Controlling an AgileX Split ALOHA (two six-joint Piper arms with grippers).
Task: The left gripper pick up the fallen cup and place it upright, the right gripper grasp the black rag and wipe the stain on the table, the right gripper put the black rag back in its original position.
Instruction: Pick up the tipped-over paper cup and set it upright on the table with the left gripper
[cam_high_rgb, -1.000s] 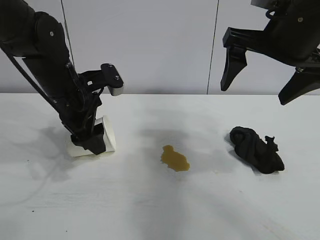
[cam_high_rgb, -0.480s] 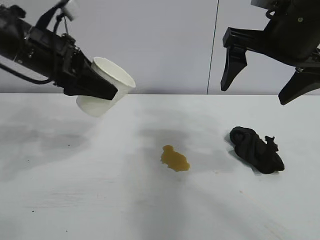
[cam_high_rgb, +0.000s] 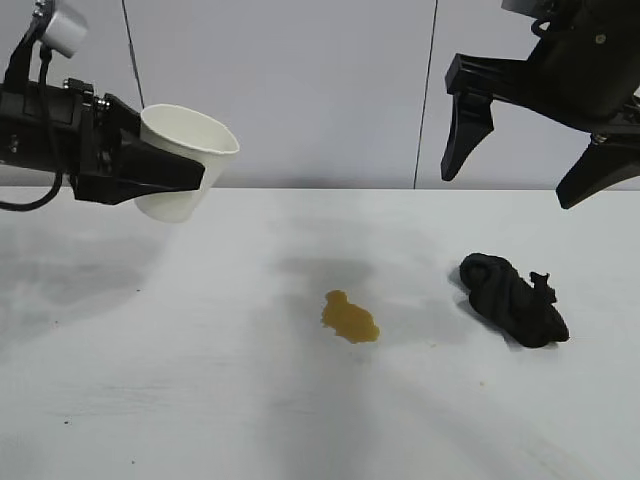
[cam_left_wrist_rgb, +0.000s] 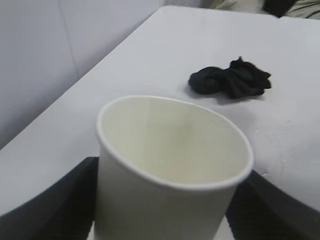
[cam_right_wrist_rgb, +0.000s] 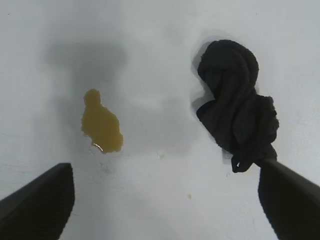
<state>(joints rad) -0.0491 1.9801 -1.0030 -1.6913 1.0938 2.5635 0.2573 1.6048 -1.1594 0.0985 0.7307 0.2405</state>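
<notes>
My left gripper (cam_high_rgb: 165, 172) is shut on the white paper cup (cam_high_rgb: 183, 160) and holds it in the air at the left, well above the table (cam_high_rgb: 200, 380), rim tilted up and to the right. In the left wrist view the cup (cam_left_wrist_rgb: 170, 165) fills the space between both fingers. My right gripper (cam_high_rgb: 530, 150) hangs open and empty high at the right, above the black rag (cam_high_rgb: 513, 299). The yellowish-brown stain (cam_high_rgb: 349, 317) lies mid-table, left of the rag. The right wrist view shows the stain (cam_right_wrist_rgb: 102, 122) and rag (cam_right_wrist_rgb: 237, 105) below.
A grey wall (cam_high_rgb: 330, 90) with a vertical seam stands behind the table's far edge. The rag also shows in the left wrist view (cam_left_wrist_rgb: 230, 80), far from the cup.
My left gripper lifted the cup off the table, raised it and turned it from lying on its side towards upright. The right arm, rag and stain have not moved.
</notes>
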